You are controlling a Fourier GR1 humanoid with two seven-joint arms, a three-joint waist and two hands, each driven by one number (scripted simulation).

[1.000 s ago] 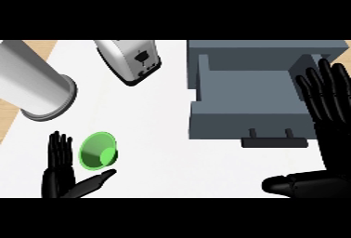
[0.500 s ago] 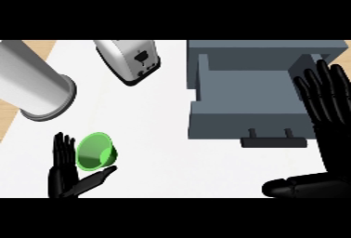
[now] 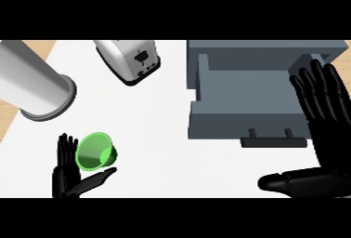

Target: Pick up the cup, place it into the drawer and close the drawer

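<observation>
The green cup (image 3: 94,151) stands on the white counter at the lower left, its mouth turned toward the view. My left hand (image 3: 67,178) stands open right against it, straight fingers along the cup's left side and the thumb just below it. The grey drawer (image 3: 240,118) stands open at the upper right, its handle (image 3: 274,139) on the front wall. My right hand (image 3: 328,160) is open with its fingers pointing up over the drawer's right side and its thumb stretched left below the handle.
A steel toaster (image 3: 130,60) sits at the top centre, left of the drawer. A large steel cylinder (image 3: 34,88) lies at the upper left above the cup. A wooden strip (image 3: 5,130) runs along the counter's left edge.
The left hand has closed in on the cup from the left, and the cup has stayed in about the same place. The right hand has barely moved.
</observation>
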